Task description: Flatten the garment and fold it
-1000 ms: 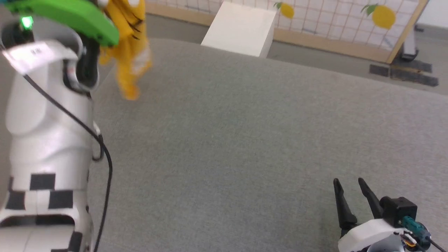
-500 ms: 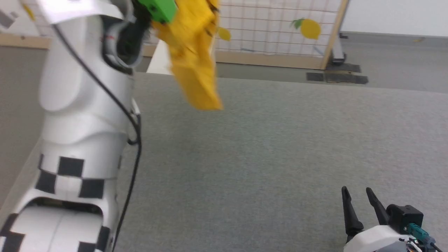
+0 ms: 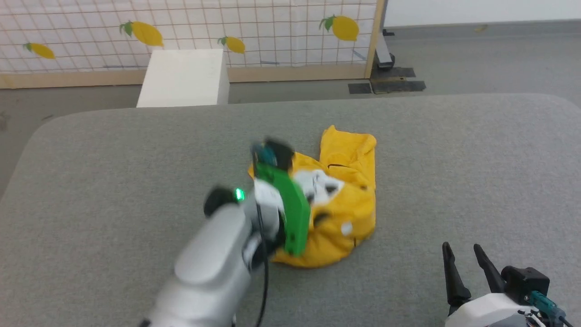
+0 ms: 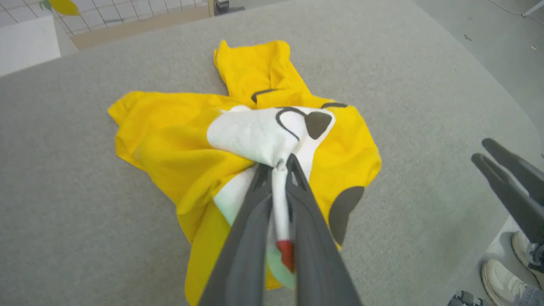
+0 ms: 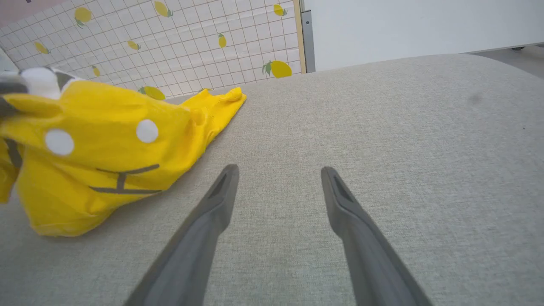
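The yellow garment lies crumpled in a heap near the middle of the grey padded table, its white print patches and black marks showing on top. My left gripper is shut on a pinched fold of the garment, white cloth squeezed between the two fingers. In the head view the left arm with its green wrist part covers the heap's left side. My right gripper stands open at the lower right, fingers apart over bare table, the garment to its left.
A white box stands on the floor behind the table. Behind it runs a lemon-patterned grid screen on a wooden frame. A person's shoes show beside the table's edge in the left wrist view.
The head camera has swung around. The garment, held hanging in the air before, now rests as a heap on the table with the left gripper still shut on it. The right gripper stays open.
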### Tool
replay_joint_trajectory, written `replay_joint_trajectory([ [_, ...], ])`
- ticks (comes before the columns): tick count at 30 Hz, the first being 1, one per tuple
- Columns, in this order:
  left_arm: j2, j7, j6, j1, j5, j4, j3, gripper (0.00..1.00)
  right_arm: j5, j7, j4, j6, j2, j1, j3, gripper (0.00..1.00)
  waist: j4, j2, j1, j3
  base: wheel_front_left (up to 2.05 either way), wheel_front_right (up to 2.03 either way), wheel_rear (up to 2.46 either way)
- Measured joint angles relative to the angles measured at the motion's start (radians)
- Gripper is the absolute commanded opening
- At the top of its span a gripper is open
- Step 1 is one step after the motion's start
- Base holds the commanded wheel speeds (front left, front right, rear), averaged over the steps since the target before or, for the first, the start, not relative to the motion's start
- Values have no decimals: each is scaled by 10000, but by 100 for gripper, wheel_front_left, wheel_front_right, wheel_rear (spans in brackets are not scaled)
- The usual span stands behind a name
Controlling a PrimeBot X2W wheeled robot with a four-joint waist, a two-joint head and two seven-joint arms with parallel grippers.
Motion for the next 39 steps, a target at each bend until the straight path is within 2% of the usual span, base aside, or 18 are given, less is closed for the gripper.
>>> replay_joint_trajectory([
  [7, -40, 483, 82, 1260, -207, 746, -1329, 0, -6, 0, -71, 0, -6, -9, -211, 100, -265, 0, 0, 262, 0, 0, 0],
  [8, -44, 570, 123, 1322, -387, 715, -1404, 36, -8, 0, -79, 0, -6, -9, -247, 100, -248, 0, 0, 274, 0, 0, 0],
  [9, -44, 564, 215, 1363, -715, 606, -1402, 100, -6, 0, -79, 0, -6, -9, -288, 100, -216, 0, 0, 279, 0, 0, 0],
  [12, -50, 234, 608, 1355, -1588, 107, -995, 100, 2, 0, -102, 0, -2, -10, -403, 100, -95, 0, 0, 253, 0, 0, 0],
  [15, -61, -529, 1066, 1230, -2763, -570, 40, 100, 29, 0, -184, 0, -2, -24, -500, 100, 0, 0, 0, 174, 0, 0, 0],
  [18, 36, -1544, 1430, 870, -3221, -1195, 1220, 100, 33, 0, -314, 0, -2, -39, -491, 100, 106, 0, 0, 60, 0, 0, 0],
  [22, 591, -3452, 1760, 779, -3244, -1985, 2669, 100, 29, 0, -454, 0, 0, -75, -462, 100, 240, -1, 0, -91, 0, 0, 0],
  [27, 1559, -5451, 2105, 1507, -2485, -2525, 3544, 100, -71, 2, -721, 0, 0, -330, -464, 100, 447, -1, 0, -182, 0, 0, 0],
  [32, 2372, -6775, 2573, 2825, -708, -2872, 3147, 100, -121, 219, -865, 0, 0, -466, -466, 100, 667, -1, 0, -134, 0, 0, 0],
  [35, 2502, -7028, 2767, 3566, 59, -3129, 2894, 100, -123, 560, -834, 0, 4, -636, -453, 100, 756, -1, 0, -54, 0, 0, 0],
  [39, 2316, -7131, 3001, 4360, 359, -3538, 2926, 100, -360, 1342, -757, 0, -4, -1466, -516, 100, 858, -1, 0, 129, 0, 0, 0],
])
